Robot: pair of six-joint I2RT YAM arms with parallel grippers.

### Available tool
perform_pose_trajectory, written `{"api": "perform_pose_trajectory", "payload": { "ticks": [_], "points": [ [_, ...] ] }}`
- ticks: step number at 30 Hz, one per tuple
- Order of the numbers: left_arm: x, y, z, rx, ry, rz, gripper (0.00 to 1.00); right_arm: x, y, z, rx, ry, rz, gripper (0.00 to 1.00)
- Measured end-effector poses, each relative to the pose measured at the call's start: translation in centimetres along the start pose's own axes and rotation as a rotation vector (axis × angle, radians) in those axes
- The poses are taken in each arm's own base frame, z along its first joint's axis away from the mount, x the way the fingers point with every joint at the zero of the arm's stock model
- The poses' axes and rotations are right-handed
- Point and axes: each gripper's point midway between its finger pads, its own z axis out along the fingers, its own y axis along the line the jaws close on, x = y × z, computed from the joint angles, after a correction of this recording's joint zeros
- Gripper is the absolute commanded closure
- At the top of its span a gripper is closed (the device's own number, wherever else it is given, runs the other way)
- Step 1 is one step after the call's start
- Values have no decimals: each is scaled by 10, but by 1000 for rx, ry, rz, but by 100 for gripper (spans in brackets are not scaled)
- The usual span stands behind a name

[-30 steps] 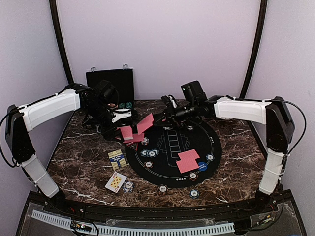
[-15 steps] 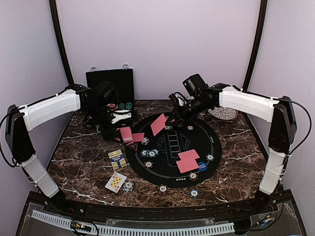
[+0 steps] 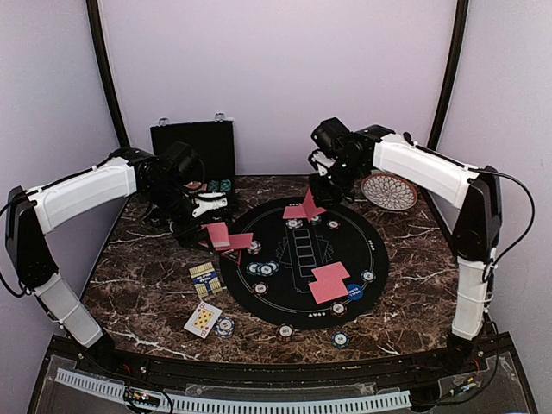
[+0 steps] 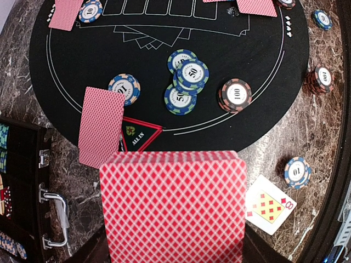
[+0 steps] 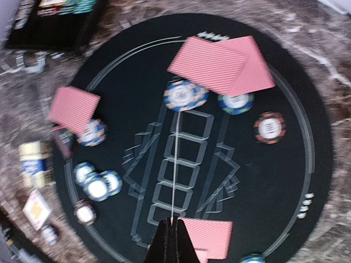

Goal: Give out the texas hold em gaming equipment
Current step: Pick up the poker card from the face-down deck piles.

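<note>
One red-backed card (image 3: pixel 308 205) hung pinched by its upper edge in the right gripper (image 3: pixel 316 197), jaws closed flat on it, above the far part of the black mat (image 3: pixel 302 259). In the right wrist view it showed only as a thin edge-on line (image 5: pixel 175 164) rising from the fingertips (image 5: pixel 166 244).

A single card should be almost weightless, thin, bendy and slick on the mat. An edge pinch like this one looked the sensible hold, since a card laid flat would be awkward to lift again.

The deck (image 4: pixel 173 205) sat in the left gripper (image 3: pixel 207 231), which was clamped on it just off the mat's left rim. Such a stack would probably slide and fan if tilted, so it wants squeezing across its sides.

Other red backs lay on the mat: one beside the deck (image 3: pixel 241 241), an overlapping pair at the far seat (image 5: pixel 219 71) and a pair at the near right (image 3: pixel 329 281). Striped chips (image 4: pixel 186 82) lay among them. A face-up diamond card (image 4: pixel 270 204) lay off the mat on the marble table (image 3: pixel 155 293).

A second before, the right gripper and its card had been close beside the deck, and half a second before they were over the mat's far left. At this moment both stood further right, and the arm's swing had uncovered the patterned plate (image 3: pixel 390 191). The left gripper and deck had barely shifted.
</note>
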Motion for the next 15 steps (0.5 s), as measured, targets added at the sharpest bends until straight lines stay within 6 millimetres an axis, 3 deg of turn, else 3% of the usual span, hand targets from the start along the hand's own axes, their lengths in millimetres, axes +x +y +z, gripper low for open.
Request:
{"api": "perform_pose_trajectory", "payload": {
  "ticks": [3, 7, 15],
  "points": [
    [0, 0, -1, -1, 0, 0, 100, -8, -12, 4, 128, -13, -30, 100],
    [1, -1, -1, -1, 1, 0, 100, -13, -12, 8, 289, -29, -99, 100],
    [2, -1, -5, -8, 6, 1, 100, -2, -6, 28, 503, -10, -225, 100]
  ]
}}
